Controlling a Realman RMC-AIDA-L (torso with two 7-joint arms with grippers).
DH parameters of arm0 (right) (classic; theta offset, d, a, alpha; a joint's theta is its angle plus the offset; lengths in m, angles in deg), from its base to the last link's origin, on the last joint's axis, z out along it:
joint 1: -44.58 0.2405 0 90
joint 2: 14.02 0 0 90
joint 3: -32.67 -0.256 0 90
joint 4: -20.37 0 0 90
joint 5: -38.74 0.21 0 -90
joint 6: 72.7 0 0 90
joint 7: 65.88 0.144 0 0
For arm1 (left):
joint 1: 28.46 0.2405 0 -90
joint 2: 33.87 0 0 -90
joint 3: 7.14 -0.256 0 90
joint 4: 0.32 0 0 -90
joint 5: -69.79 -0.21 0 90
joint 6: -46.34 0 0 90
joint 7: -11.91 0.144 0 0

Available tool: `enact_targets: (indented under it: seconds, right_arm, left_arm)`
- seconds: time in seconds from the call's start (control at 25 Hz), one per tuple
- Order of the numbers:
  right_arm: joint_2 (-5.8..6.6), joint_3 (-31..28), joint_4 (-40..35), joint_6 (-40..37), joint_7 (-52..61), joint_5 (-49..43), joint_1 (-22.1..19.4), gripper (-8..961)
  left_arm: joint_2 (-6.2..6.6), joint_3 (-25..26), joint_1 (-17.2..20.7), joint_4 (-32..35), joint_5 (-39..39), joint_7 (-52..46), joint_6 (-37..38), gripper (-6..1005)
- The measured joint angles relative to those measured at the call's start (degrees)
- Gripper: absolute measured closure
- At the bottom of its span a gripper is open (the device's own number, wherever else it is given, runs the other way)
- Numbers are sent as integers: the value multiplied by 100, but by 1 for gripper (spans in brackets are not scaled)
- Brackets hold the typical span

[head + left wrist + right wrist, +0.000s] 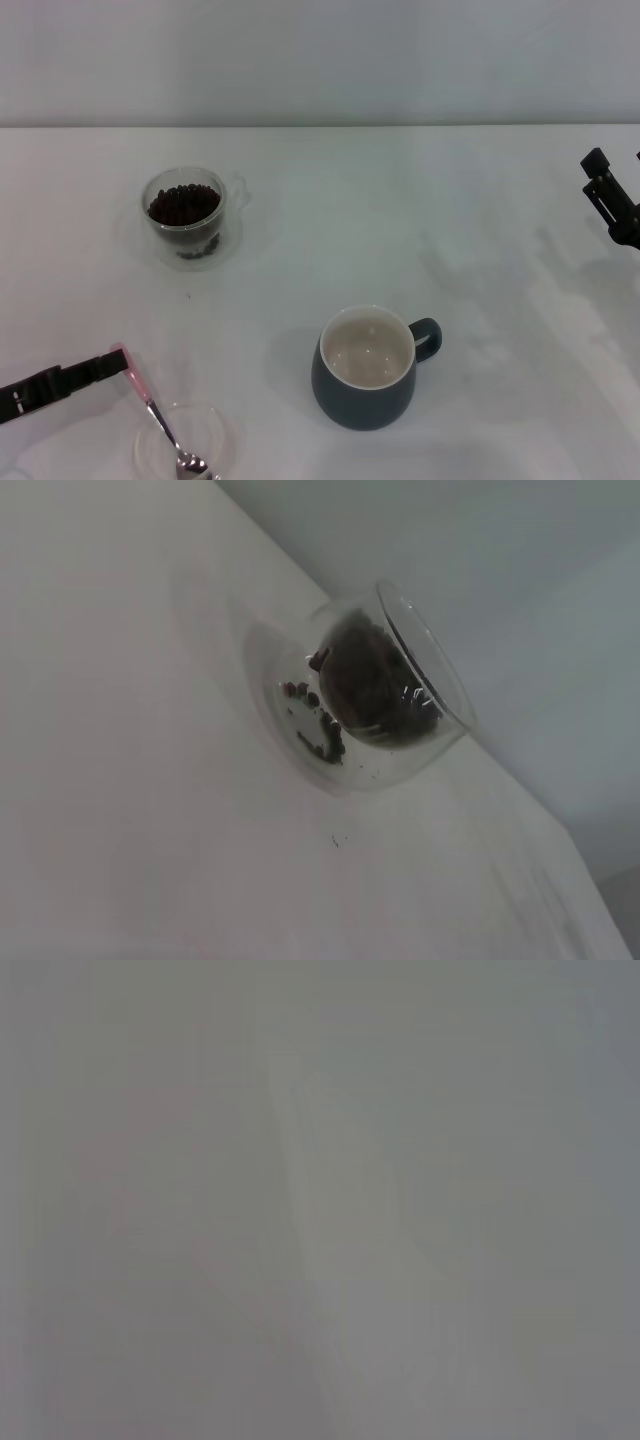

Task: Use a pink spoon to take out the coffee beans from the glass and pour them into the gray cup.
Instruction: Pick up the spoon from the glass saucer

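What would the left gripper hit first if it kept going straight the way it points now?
The left gripper points toward the robot's right and already sits at the pink end of the spoon, which leans in the clear dish. Past it the table looks bare; the mug seems just off that line, though depth is unclear.

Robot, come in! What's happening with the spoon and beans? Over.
Left gripper at pink spoon handle, bowl in clear dish. Right gripper parked. Coffee beans in glass; gray cup empty.

glass (186, 213) and gray cup (366, 366) well apart — open table (400, 200) between
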Motion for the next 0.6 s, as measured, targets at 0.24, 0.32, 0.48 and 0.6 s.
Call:
enact_targets:
  seconds: [0.24, 0.32, 0.48, 0.6]
  right_arm:
    - [0, 0, 0, -16, 0, 0, 0, 140]
    - [0, 0, -1, -19, 0, 0, 0, 140]
    - [0, -17, -11, -24, 0, 0, 2, 140]
    - [0, -64, -2, -18, 0, 0, 12, 140]
  left_arm:
    - [-26, 0, -30, 17, -71, 14, 111, 676]
    - [-35, 16, -39, 17, -72, 3, 158, 670]
    - [-40, 33, -82, 17, -67, 10, 167, 594]
    - [-49, 26, -135, 18, -65, 10, 169, 488]
